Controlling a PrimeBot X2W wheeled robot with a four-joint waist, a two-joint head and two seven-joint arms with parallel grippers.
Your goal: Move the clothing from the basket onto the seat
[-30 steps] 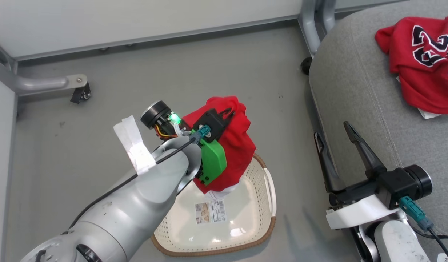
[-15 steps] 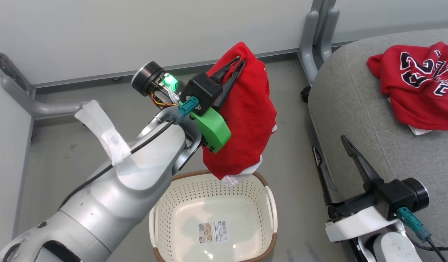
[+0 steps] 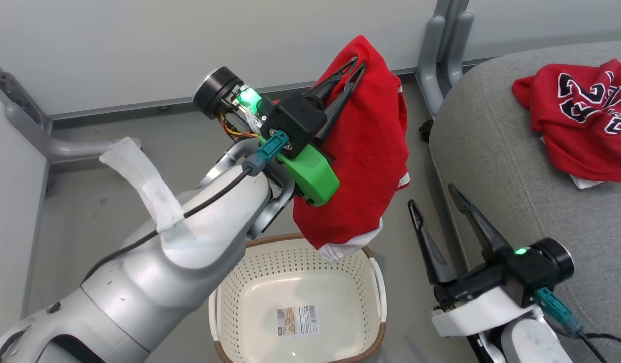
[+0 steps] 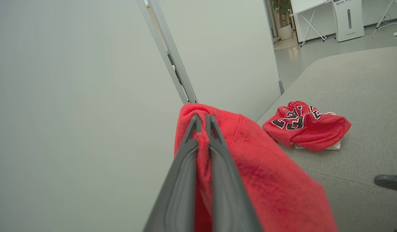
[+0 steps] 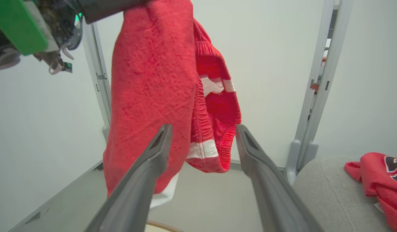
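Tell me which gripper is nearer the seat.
Right. The right gripper, open, sits at the seat's edge; the left gripper, shut on the striped garment, is farther off, raised near the basket.

Grey floor (image 3: pixel 83 201); pale wall panel (image 3: pixel 139 45); grey metal post (image 3: pixel 441 50). Far off: potted plant (image 4: pixel 283 11), white table (image 4: pixel 306 4).

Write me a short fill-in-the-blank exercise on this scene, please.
The left gripper is ____ on the striped garment.
The right gripper stands ____.
The basket holds ____ clothing.
The jersey lying on the seat is coloured ____.
Missing words: shut; open; no; red.
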